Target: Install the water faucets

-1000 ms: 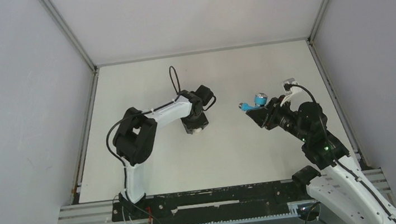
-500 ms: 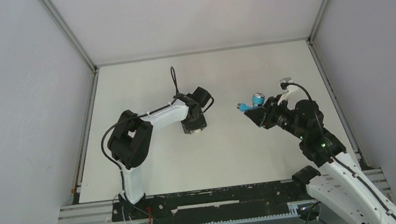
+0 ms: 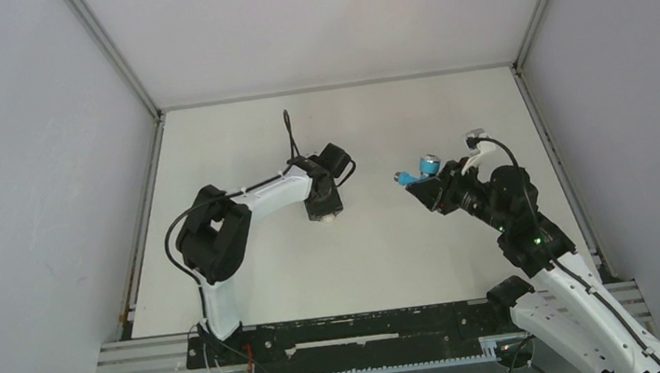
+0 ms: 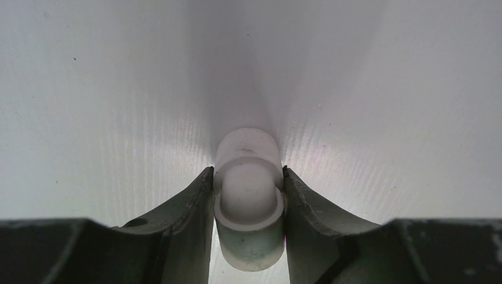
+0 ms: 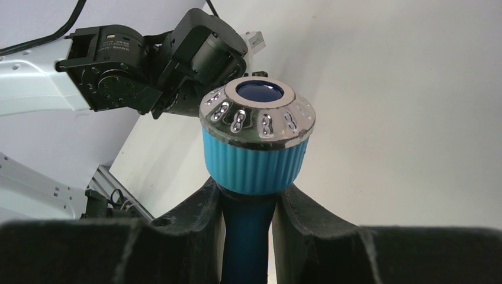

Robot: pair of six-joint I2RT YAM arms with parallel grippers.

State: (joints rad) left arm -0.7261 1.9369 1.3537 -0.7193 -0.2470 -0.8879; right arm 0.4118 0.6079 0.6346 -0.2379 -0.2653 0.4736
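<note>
The blue faucet is being gripped by the right gripper. Its two dark fingers are being pressed against the dark-blue stem just under the ribbed blue collar. The jaws are being kept only narrowly apart, by no more than the width of that stem. The collar, with its shiny silver rim and dark-blue centre, is being left free above the fingertips.

In the top view the faucet is being held off the table, right of centre, with its small blue side piece being pointed left toward the other arm.

A short white cylindrical fitting is being clamped by the left gripper. Both fingers are being pressed against its sides, so these jaws too are being held apart only by the part between them. The fitting's far end is being pointed down at the white surface, though whether it is being touched there cannot be told. Seen from above, the left gripper is being held near the table's middle, well apart from the right gripper.
</note>
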